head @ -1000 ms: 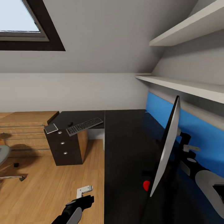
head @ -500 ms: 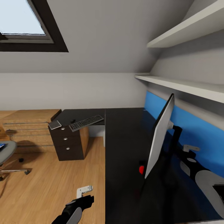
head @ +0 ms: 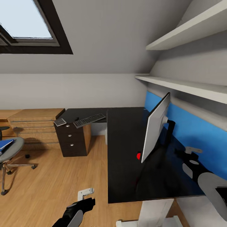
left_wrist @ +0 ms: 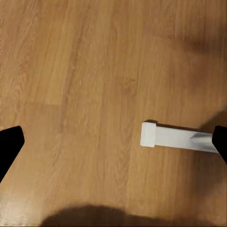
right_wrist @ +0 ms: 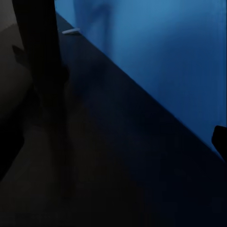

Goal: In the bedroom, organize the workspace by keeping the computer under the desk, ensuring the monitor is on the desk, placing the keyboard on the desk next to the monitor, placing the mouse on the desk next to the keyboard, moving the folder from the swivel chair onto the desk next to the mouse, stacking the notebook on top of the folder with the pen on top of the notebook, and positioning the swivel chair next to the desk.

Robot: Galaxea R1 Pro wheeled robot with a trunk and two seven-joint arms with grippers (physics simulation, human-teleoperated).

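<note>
the desk (head: 126, 151) is long and black, and its near end stops just past the monitor (head: 155, 129), with open wood floor (head: 53, 176) beside it. the monitor stands on the desk by the blue back panel (head: 189, 132), seen from behind at a slant, its wide side angled out from the panel. the keyboard (head: 89, 120) lies slanted on the far desk part, past the notebook (head: 60, 122). the folder (head: 5, 144) rests on the chair (head: 11, 151). the left gripper (left_wrist: 113, 142) is wide open over the floor, holding nothing. the right gripper (head: 192, 154) hangs over the desk; i cannot tell if it is open.
</note>
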